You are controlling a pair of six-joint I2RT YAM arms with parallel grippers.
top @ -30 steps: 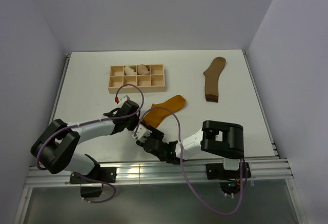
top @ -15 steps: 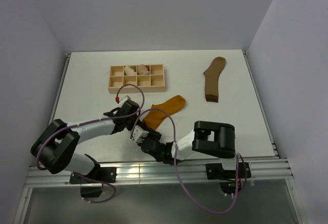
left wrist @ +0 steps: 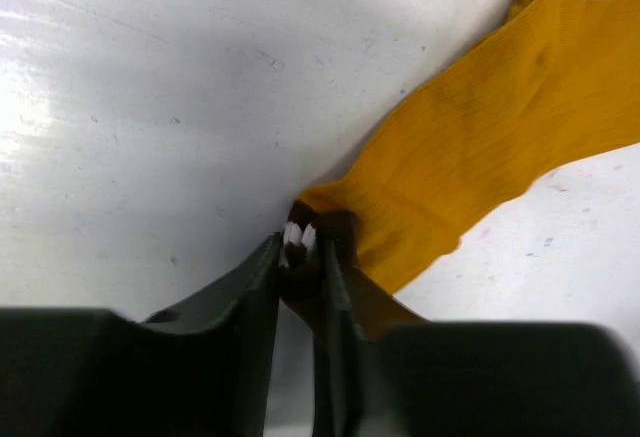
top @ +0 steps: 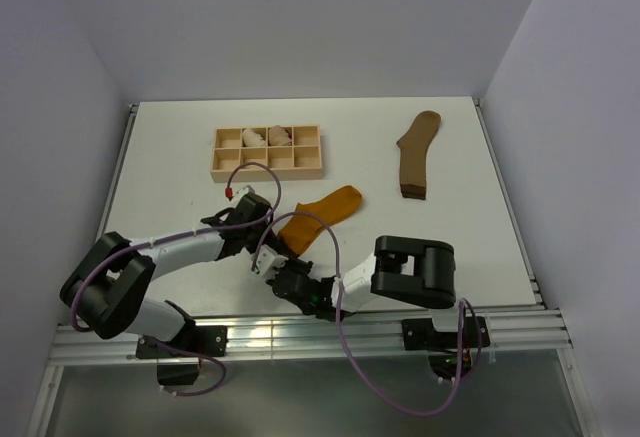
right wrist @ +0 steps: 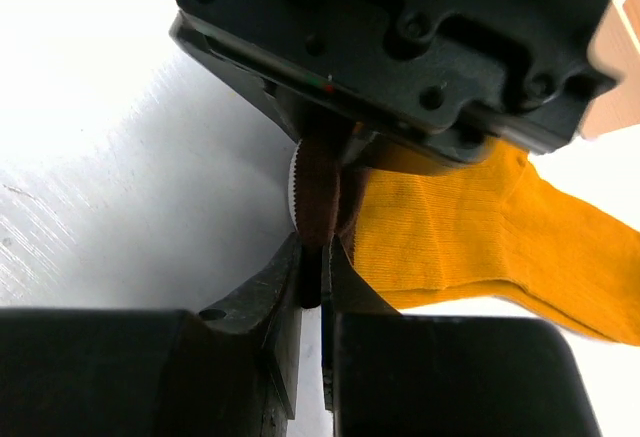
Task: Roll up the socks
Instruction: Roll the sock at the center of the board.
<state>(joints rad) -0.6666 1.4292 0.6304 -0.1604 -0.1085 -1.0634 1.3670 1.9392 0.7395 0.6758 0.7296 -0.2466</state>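
On white bench (top: pixel 170 167), right claw (right wrist: pixel 318 262) clamps the striped cuff (right wrist: pixel 312 189) of mustard-orange fabric sock (left wrist: pixel 500 137) while left claw opens at it.

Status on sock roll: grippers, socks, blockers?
Left gripper opening at orange sock cuff. Right gripper shut on same cuff. Brown sock flat, far right, untouched. No blockers.

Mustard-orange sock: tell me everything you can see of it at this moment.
The mustard-orange sock looks like ribbed knit fabric. It lies flat and diagonal on the white table, with its toe pointing far-right. Its brown-and-white striped cuff, at the near-left end, is bunched up and pinched by the right tool, while the left tool opens at it.
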